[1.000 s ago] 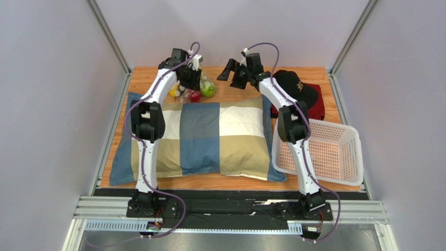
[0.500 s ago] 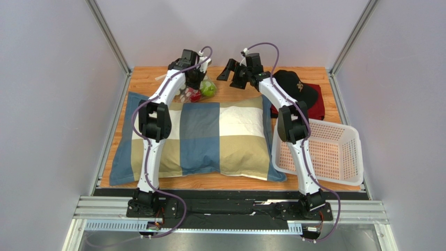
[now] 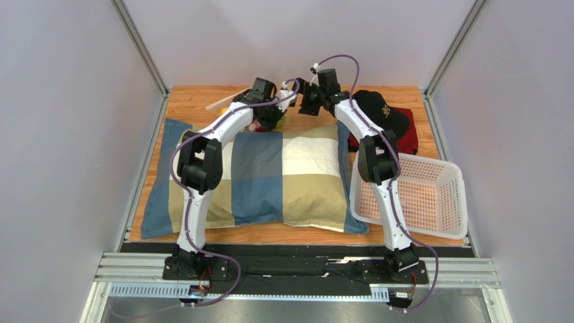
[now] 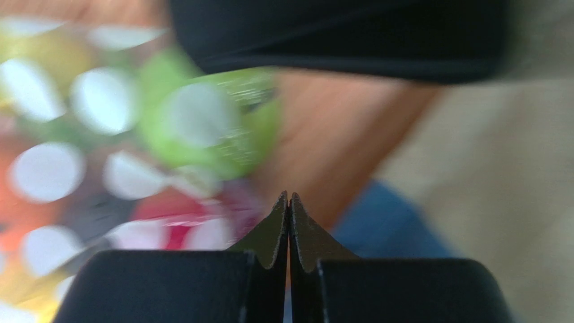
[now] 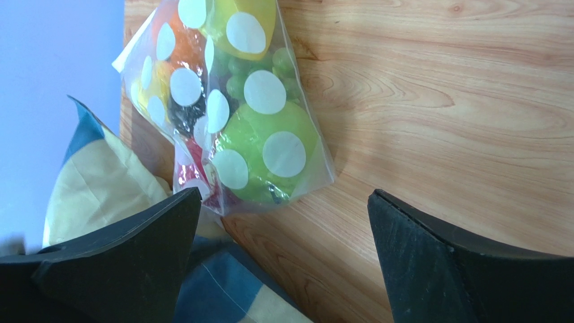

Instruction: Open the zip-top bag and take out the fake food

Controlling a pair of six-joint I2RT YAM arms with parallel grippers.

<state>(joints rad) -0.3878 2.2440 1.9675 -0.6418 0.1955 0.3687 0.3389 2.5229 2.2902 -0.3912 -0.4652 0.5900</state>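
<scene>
The bag [image 5: 229,114] lies flat on the table [image 5: 438,101] at the far side, its near corner just beside the pillow [image 5: 101,182]. It is not open yet. The plastic fruit [image 5: 269,155] is all inside: a green one in front, with orange, yellow, dark and red pieces behind the white dots.

The left gripper [image 4: 290,202] is pressed together tip to tip, right at the bag's edge by the pillow. The left wrist view is blurred, so it is unclear whether any film is caught between the tips. The right gripper [image 5: 284,195] is spread wide and hangs over the bag's near end, touching nothing.

Step in hand, as judged: get a two-sided hold on the mouth and pull the seal apart.

- Confirm first that the left tips hold only one layer of plastic, not both layers or none.
- The right gripper should come down on the opposite layer near the same edge and pinch film only, not a fruit.
- Which end carries the zip cannot be told from these views, so check that before pulling.
- Pull the layers apart sideways and gently. The bag is light and slick and would likely slide or lift whole.
- Keep the mouth over the table so loose fruit does not roll onto the pillow.
</scene>
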